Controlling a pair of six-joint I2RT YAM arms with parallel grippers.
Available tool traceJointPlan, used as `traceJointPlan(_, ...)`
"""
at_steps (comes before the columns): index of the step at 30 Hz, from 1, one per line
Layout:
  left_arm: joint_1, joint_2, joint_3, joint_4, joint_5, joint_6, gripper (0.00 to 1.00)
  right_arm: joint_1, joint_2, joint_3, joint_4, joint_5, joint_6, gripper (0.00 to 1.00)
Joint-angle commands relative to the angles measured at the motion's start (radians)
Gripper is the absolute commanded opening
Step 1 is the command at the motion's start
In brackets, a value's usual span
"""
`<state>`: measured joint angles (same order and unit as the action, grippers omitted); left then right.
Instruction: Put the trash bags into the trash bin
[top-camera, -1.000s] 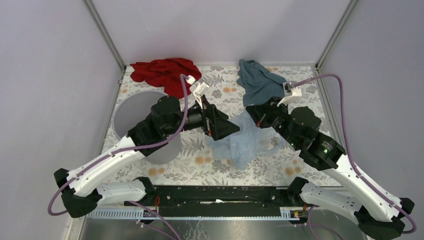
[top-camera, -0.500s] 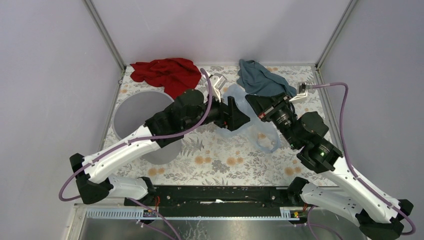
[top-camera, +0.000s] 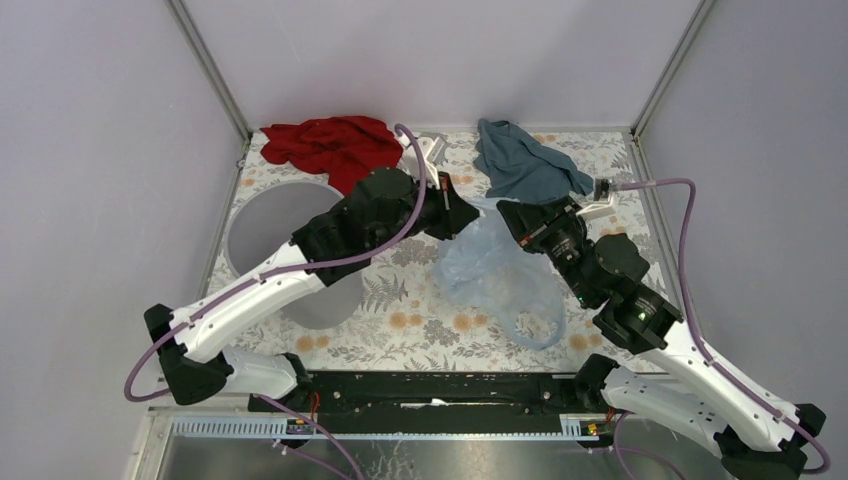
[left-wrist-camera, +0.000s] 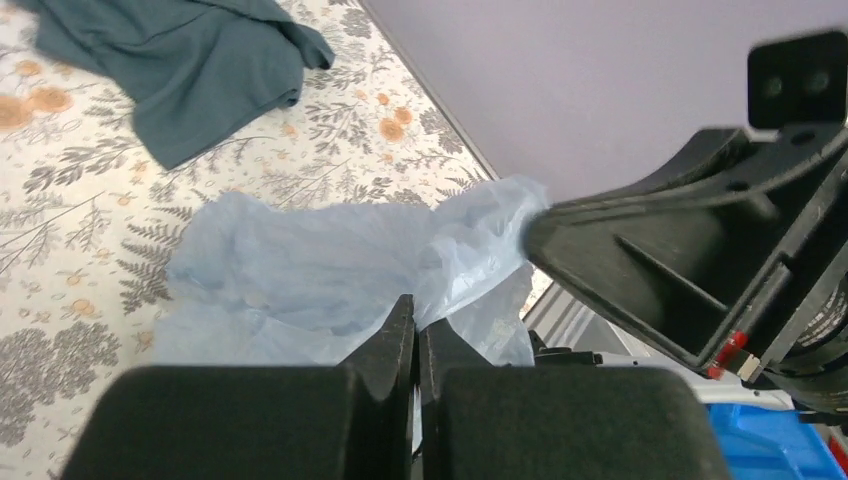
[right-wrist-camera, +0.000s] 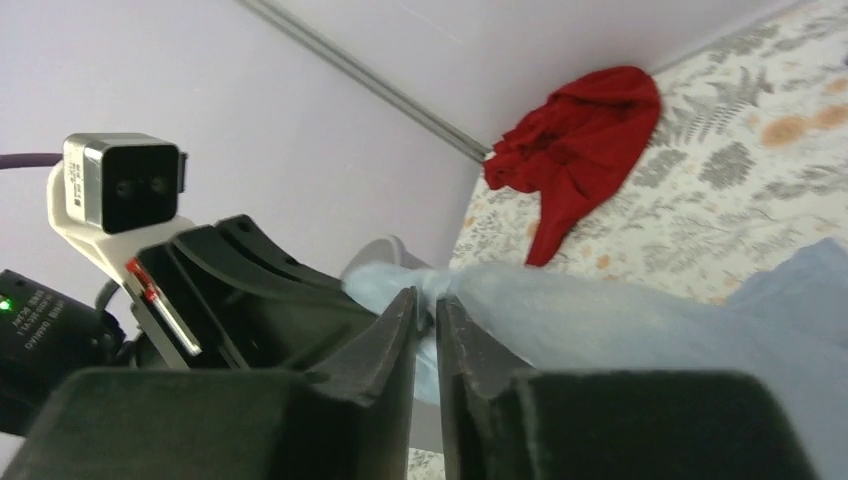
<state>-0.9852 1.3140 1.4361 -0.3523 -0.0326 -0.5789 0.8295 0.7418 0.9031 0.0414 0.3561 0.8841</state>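
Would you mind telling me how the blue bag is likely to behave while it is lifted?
Probably floppy: the bag hangs in loose wrinkles from the left gripper and right gripper, both pinched on its film. Likely very light, being thin enough to see through. Its glossy film may slip from narrow pinches.

No legible text or labels.

The left hand and right hand hold the trash bag between them.
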Motion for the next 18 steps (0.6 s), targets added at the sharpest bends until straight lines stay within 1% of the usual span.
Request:
traceJointPlan(1, 0.117, -0.067, -0.039, -0.004, 0.012, -0.038, 0.0, -0.003, -0.082, -0.062, 0.0, 0.071, -0.175, 0.37)
traceJointPlan(2, 0.146, -0.07, -0.043, -0.006, 0.025, -0.047, 0.0, -0.003, -0.09, -0.071, -0.021, 0.053, -0.232, 0.5)
traceJointPlan(4, 0.197, -0.077, -0.045, -0.014, 0.06, -0.056, 0.0, -0.004, -0.104, -0.073, -0.141, 0.035, -0.331, 0.68)
traceJointPlan(7, 0.249, -0.083, -0.038, -0.033, 0.063, -0.061, 0.0, -0.003, -0.14, -0.059, -0.309, -0.017, -0.435, 0.85)
traceJointPlan(9, 0.277, -0.093, -0.045, -0.03, 0.07, -0.062, 0.0, -0.004, -0.167, -0.05, -0.432, -0.061, -0.473, 0.97)
traceJointPlan(10, 0.286, -0.1, -0.052, -0.024, 0.075, -0.064, 0.0, -0.003, -0.178, -0.049, -0.464, -0.053, -0.464, 0.99)
traceJointPlan(11, 0.297, -0.105, -0.059, -0.016, 0.086, -0.062, 0.0, -0.004, -0.19, -0.051, -0.531, -0.022, -0.448, 1.0)
traceJointPlan(14, 0.319, -0.116, -0.07, -0.011, 0.107, -0.061, 0.0, -0.004, -0.207, -0.075, -0.623, 0.053, -0.379, 1.0)
traceJointPlan(16, 0.329, -0.124, -0.084, -0.003, 0.12, -0.065, 0.0, -0.004, -0.207, -0.092, -0.616, 0.064, -0.284, 1.0)
traceJointPlan(18, 0.335, -0.132, -0.097, 0.008, 0.13, -0.069, 0.0, -0.003, -0.196, -0.122, -0.531, -0.001, -0.229, 1.0)
